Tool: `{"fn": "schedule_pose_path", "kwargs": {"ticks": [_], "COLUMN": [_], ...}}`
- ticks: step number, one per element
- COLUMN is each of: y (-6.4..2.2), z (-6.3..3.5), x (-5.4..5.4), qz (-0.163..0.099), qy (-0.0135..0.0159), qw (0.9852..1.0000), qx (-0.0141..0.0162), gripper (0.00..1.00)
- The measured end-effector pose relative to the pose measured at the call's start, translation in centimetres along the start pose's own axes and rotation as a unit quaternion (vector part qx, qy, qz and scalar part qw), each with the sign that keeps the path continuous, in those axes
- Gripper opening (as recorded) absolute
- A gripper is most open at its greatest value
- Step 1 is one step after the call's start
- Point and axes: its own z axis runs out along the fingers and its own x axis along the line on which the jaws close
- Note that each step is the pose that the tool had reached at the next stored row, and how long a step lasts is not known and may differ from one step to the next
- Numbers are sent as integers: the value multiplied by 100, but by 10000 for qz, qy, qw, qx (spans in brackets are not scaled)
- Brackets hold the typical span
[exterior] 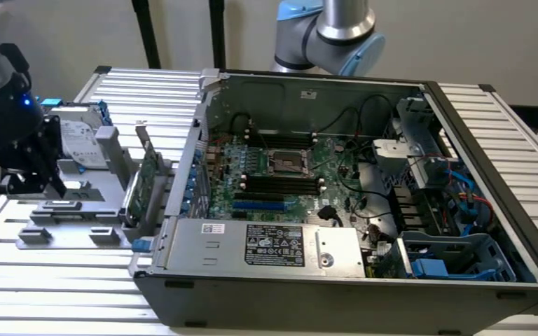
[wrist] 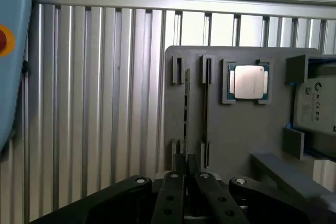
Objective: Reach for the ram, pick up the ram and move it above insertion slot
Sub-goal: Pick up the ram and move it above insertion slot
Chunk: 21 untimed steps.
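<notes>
Wrist view, end effector (wrist: 186, 162) closed on edge-on ram (wrist: 187, 103), gripped end hidden, grey holder (wrist: 236, 140) cut off

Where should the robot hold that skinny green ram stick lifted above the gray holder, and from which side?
Hold the thin green ram stick by the middle of its upper long edge, from above. It is already in the closed gripper above the gray plastic holder, probably pinched by the flat faces near the top.
</notes>
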Motion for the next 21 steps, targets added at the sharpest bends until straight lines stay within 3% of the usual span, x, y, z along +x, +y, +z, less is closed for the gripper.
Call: {"fn": "schedule_pose_path", "kwargs": {"ticks": [7, 16, 21], "y": [-303, -708, -929], "z": [-323, -735, -963], "x": [5, 11, 15], "qz": [0, -1, -2], "qy": [-16, -78, -98], "qw": [10000, 10000, 10000], "qx": [-1, 2, -4], "gripper": [14, 14, 14]}}
